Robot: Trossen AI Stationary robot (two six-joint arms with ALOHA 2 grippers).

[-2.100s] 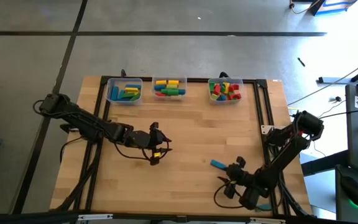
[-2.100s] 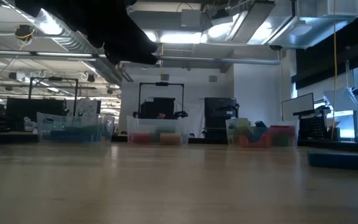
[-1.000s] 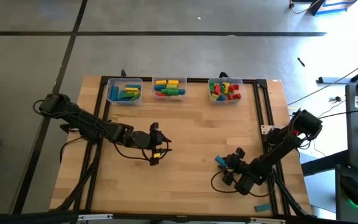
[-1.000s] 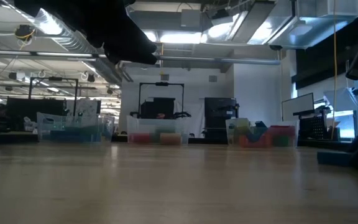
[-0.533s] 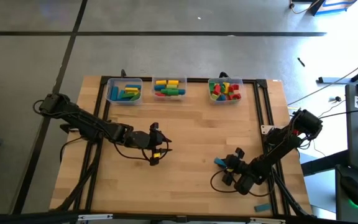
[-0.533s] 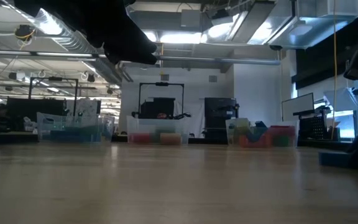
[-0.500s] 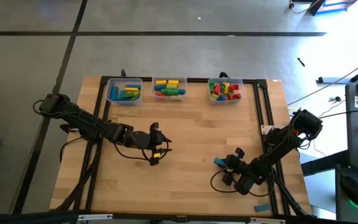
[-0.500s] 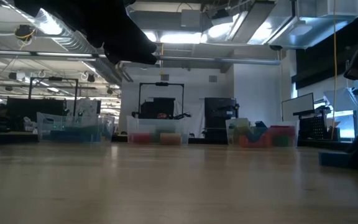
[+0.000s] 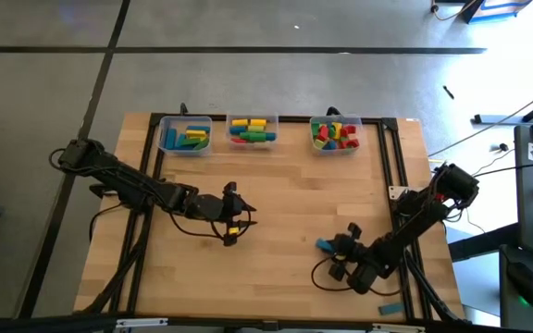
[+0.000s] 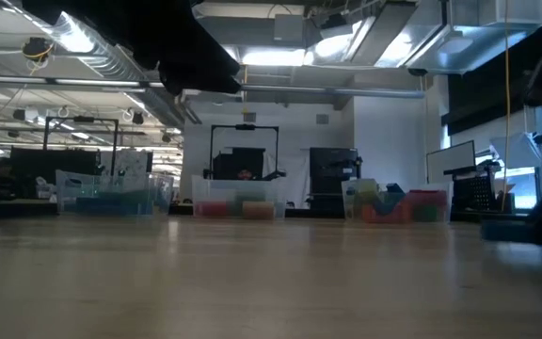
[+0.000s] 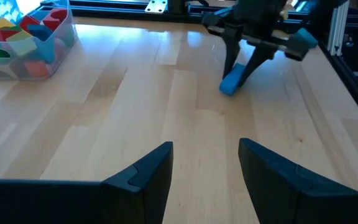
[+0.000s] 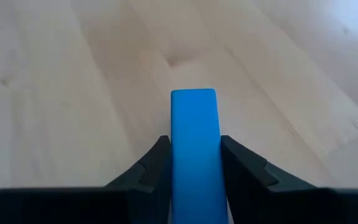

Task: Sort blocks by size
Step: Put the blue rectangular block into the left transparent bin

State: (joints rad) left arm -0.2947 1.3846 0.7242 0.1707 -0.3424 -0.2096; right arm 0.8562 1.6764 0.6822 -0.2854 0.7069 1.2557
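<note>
The right gripper (image 9: 338,246) sits low over the near right part of the bench (image 9: 276,199), with its fingers (image 12: 156,163) clamped on either side of a blue bar (image 12: 194,146). In the right wrist view the bar runs straight out between the two fingers, its far end projecting past the tips over bare wood. In the left wrist view the same bar (image 11: 233,78) hangs tilted from the right gripper (image 11: 248,55), its lower end at or just above the bench surface; contact cannot be confirmed. In the high view the bar (image 9: 325,245) shows as a short blue piece just left of the gripper body. The left gripper (image 9: 236,222) rests near the middle of the bench, well apart from the right one, with its fingers (image 11: 148,171) spread and nothing between them. Three clear bins stand in a row along the far edge. The left bin (image 9: 185,135) holds mostly blue and green blocks with some yellow, the middle bin (image 9: 252,129) holds yellow, green, red and blue bars, and the right bin (image 9: 335,133) holds short red, green and yellow pieces. The right bin (image 11: 23,40) also appears in the left wrist view, filled with mixed coloured pieces. A second small blue item (image 9: 391,308) lies at the near right edge, just inside the bench frame; its nature cannot be determined. In the low view the bins stand along the far edge, and the bar is not clearly distinguishable.
</note>
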